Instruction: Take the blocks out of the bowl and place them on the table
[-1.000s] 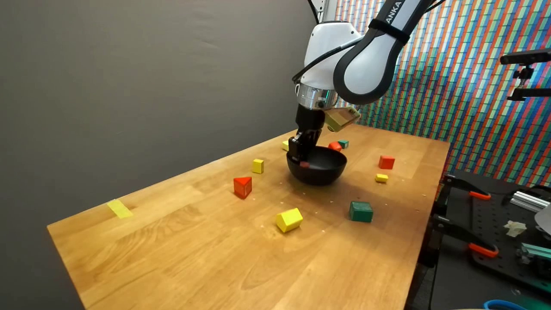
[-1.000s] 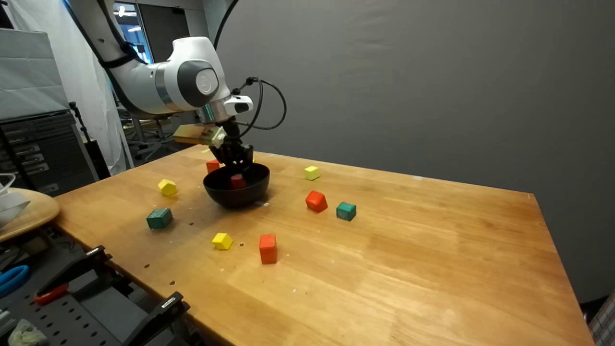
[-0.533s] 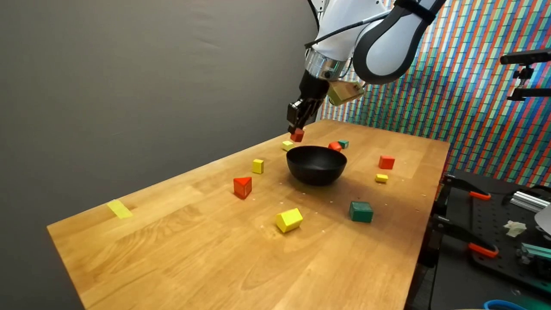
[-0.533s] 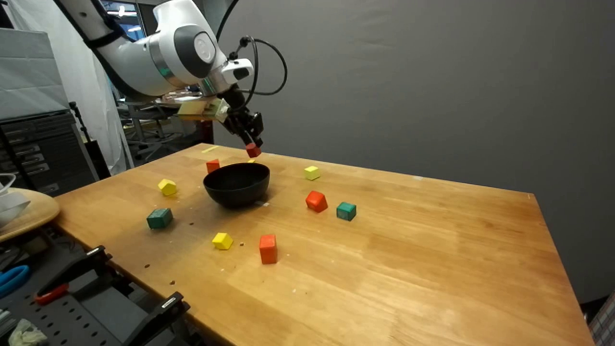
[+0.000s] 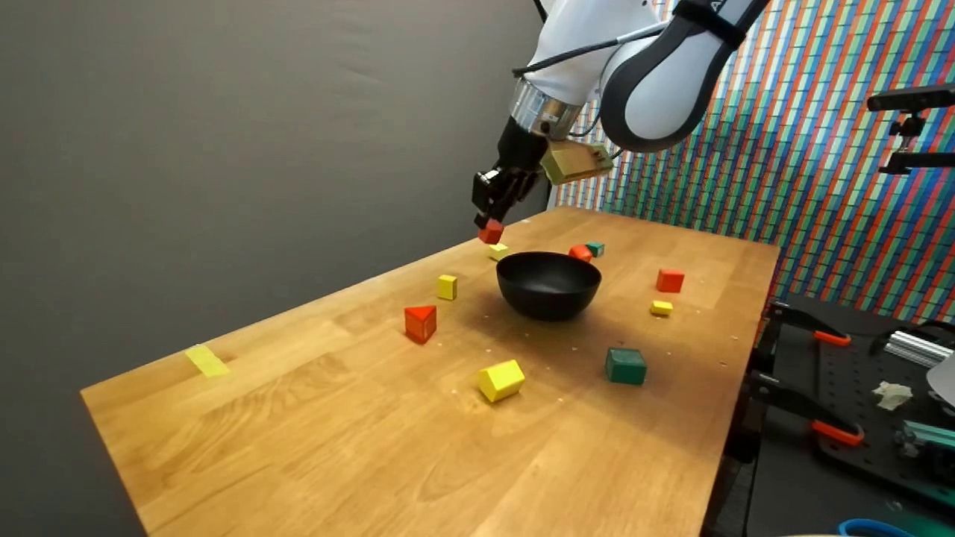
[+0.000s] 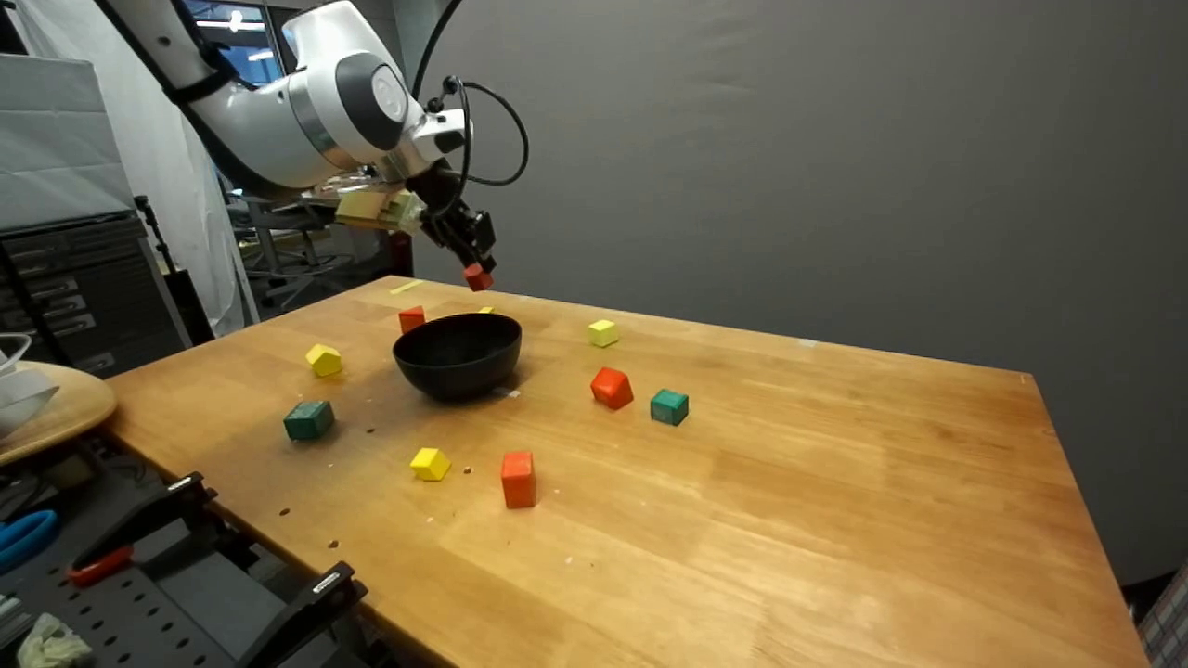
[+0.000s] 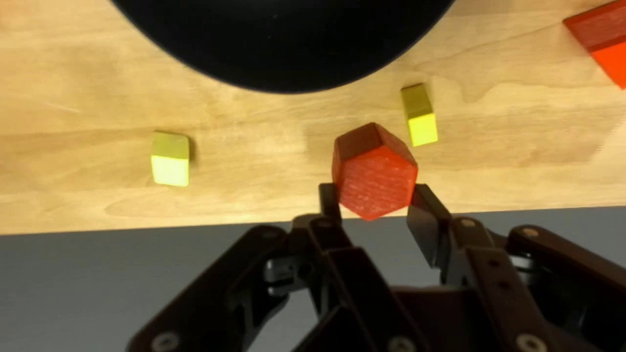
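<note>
My gripper [image 5: 489, 222] is shut on a red block [image 7: 376, 178] with angled sides, its fingertips on two opposite sides of it. The held red block also shows in both exterior views [image 5: 491, 233] [image 6: 478, 277], in the air above the table's wall-side edge. The black bowl [image 5: 548, 298] stands upright on the wood-grain table [image 6: 835, 520], beside and lower than the gripper; its visible inside is plain black. Several blocks lie around the bowl: a yellow one [image 5: 501, 380], a green one [image 5: 625, 366], a red triangular one [image 5: 421, 324], a small yellow one [image 7: 420, 117] and a pale-yellow one [image 7: 170, 161].
More blocks lie on the table: a red one [image 6: 518, 480], a small yellow one [image 6: 430, 464], another red one [image 6: 612, 388] and a green one [image 6: 669, 406]. A flat yellow scrap [image 5: 207, 361] lies near the far-left edge. Black clamps [image 5: 809, 406] sit along the table's side. A grey wall stands behind.
One second ago the gripper was down in the bowl at the red block. It has lifted the block out, then shifted left in both exterior views. The bowl and other blocks stay put.
</note>
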{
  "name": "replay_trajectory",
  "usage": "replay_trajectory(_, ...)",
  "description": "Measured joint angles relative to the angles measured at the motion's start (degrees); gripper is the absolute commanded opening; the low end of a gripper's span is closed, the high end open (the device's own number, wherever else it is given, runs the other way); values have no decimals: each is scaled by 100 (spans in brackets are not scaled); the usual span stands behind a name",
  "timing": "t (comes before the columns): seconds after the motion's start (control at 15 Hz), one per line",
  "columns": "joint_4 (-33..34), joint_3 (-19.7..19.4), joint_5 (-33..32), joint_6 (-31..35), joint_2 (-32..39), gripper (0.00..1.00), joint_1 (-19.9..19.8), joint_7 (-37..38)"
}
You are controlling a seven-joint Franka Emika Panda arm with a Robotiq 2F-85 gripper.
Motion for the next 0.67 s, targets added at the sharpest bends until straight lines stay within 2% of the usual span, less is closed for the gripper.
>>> replay_trajectory(0.13,332,492,427,-549,95,16,-289,-28)
replay_trajectory(0.2,559,608,589,-793,179,16,-369,-28)
replay_trajectory(0.67,2387,641,919,-2005,1163,16,-800,42)
